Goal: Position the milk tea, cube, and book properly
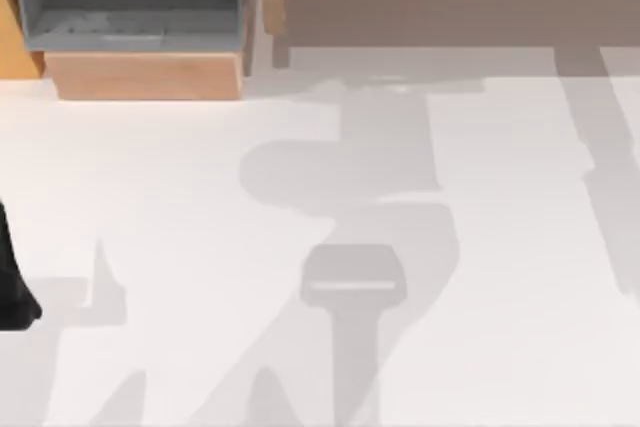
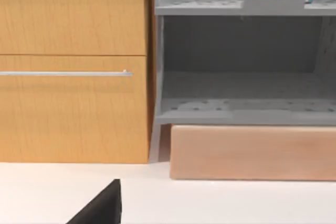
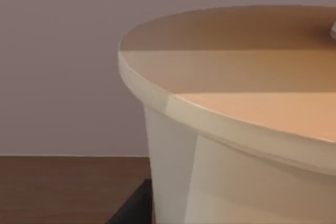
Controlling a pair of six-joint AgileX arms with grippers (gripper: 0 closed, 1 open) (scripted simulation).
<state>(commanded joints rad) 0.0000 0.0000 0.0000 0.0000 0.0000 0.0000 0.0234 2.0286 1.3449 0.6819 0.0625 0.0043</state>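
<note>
Close against your right end effector's camera sits the milk tea (image 3: 236, 124) cup on a brown shelf (image 3: 63, 187); grip cannot be told. Left arm (image 1: 12, 287) waits at the surface's (image 1: 200, 247) left edge. Placing seems underway; next, confirm release.

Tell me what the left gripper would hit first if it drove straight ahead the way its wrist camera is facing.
Probably the light wooden block at the foot of the grey open shelf unit, or the orange wooden drawer front beside it. The left gripper shows just a dark tip, so its exact line and the depth are uncertain.
</note>
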